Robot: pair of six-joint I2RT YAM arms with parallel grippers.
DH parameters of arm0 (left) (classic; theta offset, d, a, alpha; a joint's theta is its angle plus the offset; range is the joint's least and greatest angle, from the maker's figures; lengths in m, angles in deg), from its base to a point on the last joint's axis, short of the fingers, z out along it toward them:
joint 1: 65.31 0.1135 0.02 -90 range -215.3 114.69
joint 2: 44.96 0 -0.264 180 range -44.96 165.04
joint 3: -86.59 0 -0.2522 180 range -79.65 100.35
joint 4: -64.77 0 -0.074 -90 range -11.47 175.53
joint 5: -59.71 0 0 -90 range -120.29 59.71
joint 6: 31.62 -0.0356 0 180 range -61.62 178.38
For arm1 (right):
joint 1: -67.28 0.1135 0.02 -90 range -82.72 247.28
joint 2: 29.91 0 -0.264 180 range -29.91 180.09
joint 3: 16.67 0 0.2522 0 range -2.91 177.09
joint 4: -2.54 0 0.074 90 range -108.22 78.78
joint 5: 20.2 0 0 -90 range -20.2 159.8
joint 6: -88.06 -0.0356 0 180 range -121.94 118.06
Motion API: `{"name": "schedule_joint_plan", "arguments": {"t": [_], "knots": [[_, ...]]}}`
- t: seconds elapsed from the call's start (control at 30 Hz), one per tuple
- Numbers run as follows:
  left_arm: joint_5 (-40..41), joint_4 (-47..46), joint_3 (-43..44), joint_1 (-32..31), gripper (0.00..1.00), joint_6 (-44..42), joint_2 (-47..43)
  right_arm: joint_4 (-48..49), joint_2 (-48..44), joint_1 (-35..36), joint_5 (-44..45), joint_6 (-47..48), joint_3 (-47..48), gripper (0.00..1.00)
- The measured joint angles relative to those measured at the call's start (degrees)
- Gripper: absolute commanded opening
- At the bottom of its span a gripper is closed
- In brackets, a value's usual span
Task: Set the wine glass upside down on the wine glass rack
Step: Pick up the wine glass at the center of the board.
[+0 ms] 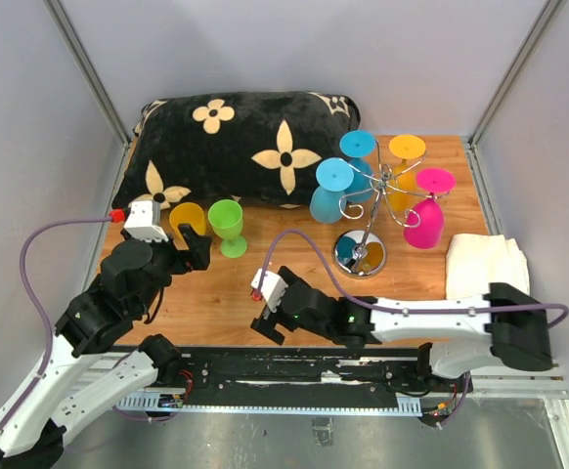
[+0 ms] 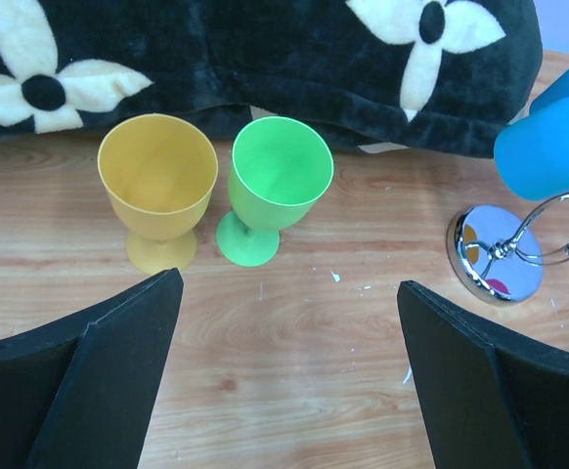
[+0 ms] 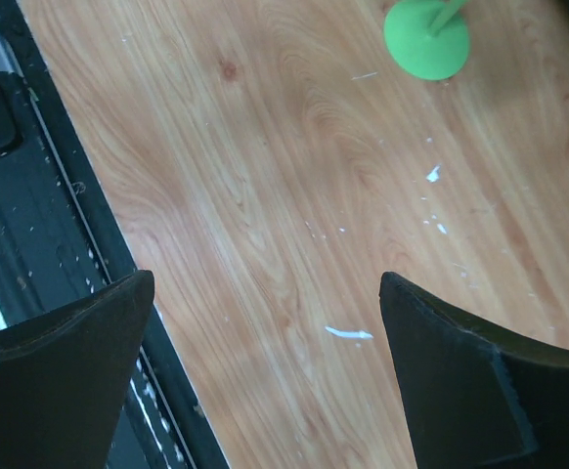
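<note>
Since both grippers hang empty with jaws spread wide, the step in hand looks like the reach for a glass. The right gripper (image 1: 268, 327) hovers over bare table (image 1: 226, 293) by the near edge, and only the green glass's foot shows in its wrist view. The left gripper (image 2: 289, 285) sits high and faces two upright cups, the yellow glass (image 2: 157, 181) and the green glass (image 2: 280, 186), side by side and almost touching.

Green lies closer to the middle of the jaw gap, so it seems the easier pick. One finger must slip past yellow without tipping it. A hold low on the bowl should leave room to roll the wrist over.

The rack (image 1: 382, 191) stands further back on the right, well apart from both cups, with blue, orange and pink glasses hung on it upside down. Both arms are free. The pillow (image 1: 236, 147) lies just behind the cups, so a lift before any swing looks wise.
</note>
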State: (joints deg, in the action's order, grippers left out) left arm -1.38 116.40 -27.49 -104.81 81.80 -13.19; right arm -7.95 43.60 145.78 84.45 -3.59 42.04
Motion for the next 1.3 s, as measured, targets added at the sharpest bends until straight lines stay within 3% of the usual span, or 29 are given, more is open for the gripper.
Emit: {"name": "schedule_joint_plan", "arguments": {"t": [0.3, 0.7, 0.97, 1.3], "knots": [[1.2, 1.7, -0.2, 0.0, 0.98, 0.5, -5.9, 13.0, 18.7, -1.2, 1.4, -6.1, 4.7, 0.98], [2.7, 1.2, -3.9, 0.0, 0.98, 1.3, -7.6, 34.7, 35.8, -12.1, -1.4, -8.7, 9.8, 0.98], [4.3, 0.8, -4.3, 0.0, 1.00, 1.3, -8.4, 47.8, 43.7, -15.1, -2.7, -7.0, 10.9, 0.98], [6.2, 0.2, -5.4, 0.0, 1.00, 1.2, -15.1, 57.3, 48.9, -18.2, -3.1, -3.6, 14.8, 1.00]]}}
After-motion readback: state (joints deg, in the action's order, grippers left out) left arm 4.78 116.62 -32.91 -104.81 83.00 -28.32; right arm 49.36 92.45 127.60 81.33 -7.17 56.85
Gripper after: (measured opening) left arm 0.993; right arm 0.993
